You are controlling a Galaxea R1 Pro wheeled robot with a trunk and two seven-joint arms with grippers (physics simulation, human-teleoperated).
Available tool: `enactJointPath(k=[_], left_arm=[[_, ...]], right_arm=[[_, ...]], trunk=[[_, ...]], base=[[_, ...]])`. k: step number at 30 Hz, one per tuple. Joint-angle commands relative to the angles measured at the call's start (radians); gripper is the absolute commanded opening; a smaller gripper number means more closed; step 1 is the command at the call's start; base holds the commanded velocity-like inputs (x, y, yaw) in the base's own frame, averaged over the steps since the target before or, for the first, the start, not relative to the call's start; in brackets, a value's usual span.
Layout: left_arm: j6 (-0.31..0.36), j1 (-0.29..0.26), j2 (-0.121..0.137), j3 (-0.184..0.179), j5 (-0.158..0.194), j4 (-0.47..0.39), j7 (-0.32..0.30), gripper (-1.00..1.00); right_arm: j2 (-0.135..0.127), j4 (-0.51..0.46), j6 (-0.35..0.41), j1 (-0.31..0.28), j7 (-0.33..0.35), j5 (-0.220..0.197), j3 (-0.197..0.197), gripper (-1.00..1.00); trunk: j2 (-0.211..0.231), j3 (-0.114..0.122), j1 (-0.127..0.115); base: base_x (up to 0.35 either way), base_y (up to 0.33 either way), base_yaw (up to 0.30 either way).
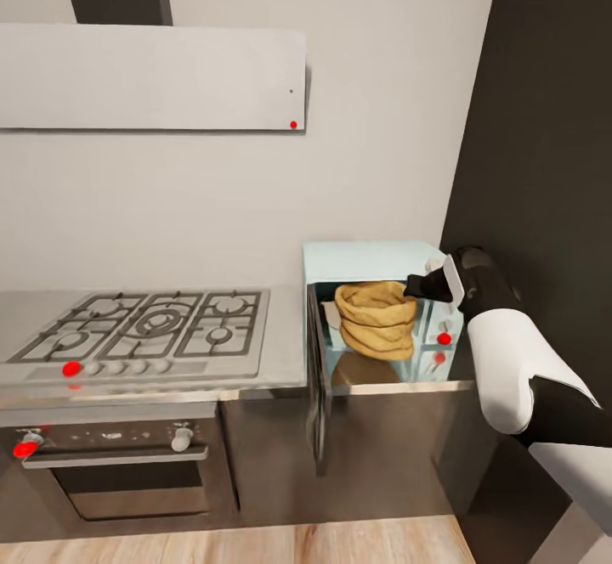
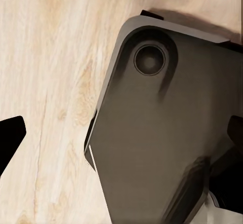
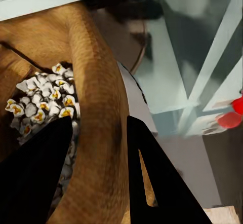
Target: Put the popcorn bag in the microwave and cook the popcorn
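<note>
Grey table (image 1: 280,352) carries the pale-blue microwave (image 1: 365,258), door swung open. Inside stands the popcorn bag (image 1: 376,319), upright, mouth upward. The right end effector (image 3: 96,173) is clamped on its rolled rim, one finger among the popcorn (image 3: 43,100). The left end effector is released.

tan wrinkled paper popcorn bag (image 1: 376,319): base sitting visible in microwave's open front | black steel-handled oven (image 1: 119,462): left edge getting cropped
</note>
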Motion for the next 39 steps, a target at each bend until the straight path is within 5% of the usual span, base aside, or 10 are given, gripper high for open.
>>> enactJointPath(k=[1,14,15,22,31,32,34,35,39], left_arm=[[-0.002,0.0,0.0,0.001,0.004,-0.001,0.003,1.0],[-0.002,0.0,0.0,0.001,0.004,-0.002,0.004,1.0],[-0.003,0.0,-0.001,0.002,0.004,-0.003,0.009,1.0],[-0.004,0.0,0.0,0.005,0.007,-0.004,0.004,1.0],[-0.004,0.0,0.0,0.004,0.007,-0.004,0.004,1.0],[-0.004,0.0,0.0,0.004,0.007,-0.004,0.004,1.0],[-0.004,0.0,0.0,0.004,0.007,-0.004,0.004,1.0],[-0.004,0.0,0.0,0.004,0.007,-0.004,0.004,1.0],[-0.004,0.0,0.0,0.005,0.007,-0.004,0.004,1.0]], right_arm=[[0.0,-0.009,0.004,-0.002,0.009,-0.011,-0.003,-1.0],[0.002,-0.008,0.004,-0.002,0.009,-0.011,-0.003,-1.0],[0.003,0.023,0.004,0.004,0.006,-0.044,0.002,-1.0],[-0.013,0.043,0.004,0.011,0.005,-0.073,0.002,-1.0],[-0.015,0.045,0.004,0.011,0.005,-0.081,0.001,-1.0],[-0.015,0.045,0.004,0.011,0.005,-0.08,0.001,1.0],[-0.015,0.056,0.004,0.011,0.005,-0.069,0.001,1.0],[-0.015,0.068,0.004,0.011,0.005,-0.014,0.001,1.0],[-0.016,0.068,0.004,0.011,0.006,-0.013,0.001,1.0]], trunk=[[-0.001,-0.001,0.001],[-0.001,-0.001,0.001],[0.005,-0.001,-0.003],[0.005,-0.001,-0.003],[0.005,-0.001,-0.003],[0.005,-0.001,-0.003],[0.005,-0.001,-0.003],[0.005,-0.001,-0.003],[0.005,-0.001,-0.003]], base=[[0.276,0.0,0.0],[0.242,0.0,0.0],[0.0,0.0,0.0],[0.0,0.0,0.0],[0.0,0.0,0.0],[0.0,0.0,0.0],[0.0,0.0,0.0],[0.0,0.0,0.0],[0.0,0.0,0.0]])
